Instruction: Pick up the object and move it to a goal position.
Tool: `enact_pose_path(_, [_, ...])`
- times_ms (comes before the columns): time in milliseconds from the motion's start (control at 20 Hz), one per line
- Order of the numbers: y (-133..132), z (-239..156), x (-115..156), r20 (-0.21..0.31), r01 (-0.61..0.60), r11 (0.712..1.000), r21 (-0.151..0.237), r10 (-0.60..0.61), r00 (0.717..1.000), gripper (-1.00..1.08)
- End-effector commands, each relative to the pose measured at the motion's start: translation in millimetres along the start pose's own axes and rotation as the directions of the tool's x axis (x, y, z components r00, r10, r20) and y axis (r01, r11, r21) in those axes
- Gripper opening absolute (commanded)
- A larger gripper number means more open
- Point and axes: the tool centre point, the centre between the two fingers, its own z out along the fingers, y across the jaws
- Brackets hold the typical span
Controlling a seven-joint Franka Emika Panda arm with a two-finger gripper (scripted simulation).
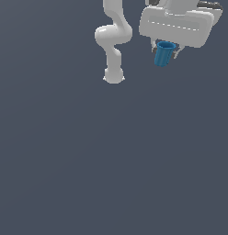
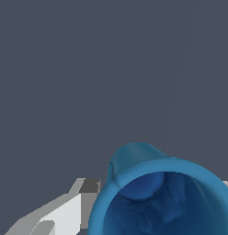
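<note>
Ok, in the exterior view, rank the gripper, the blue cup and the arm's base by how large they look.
1. The gripper: its white body looks widest, though it may sit nearer the camera, which inflates it.
2. The blue cup and the arm's base look about alike, so I won't rank them. The cup hangs between the fingers.

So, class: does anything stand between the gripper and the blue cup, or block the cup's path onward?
No. The gripper already holds the blue cup aloft; nothing visible surrounds it. No goal marker shows.
</note>
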Motion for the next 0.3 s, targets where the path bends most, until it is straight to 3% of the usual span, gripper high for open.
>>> enact_pose_path(0, [-1.1,-5.8,-2.2,0.000,0.000,1.000,0.000,0.000,1.000,-1.00])
enact_pose_path(250, [-2.1,-6.1,-1.8,0.000,0.000,1.000,0.000,0.000,1.000,-1.00])
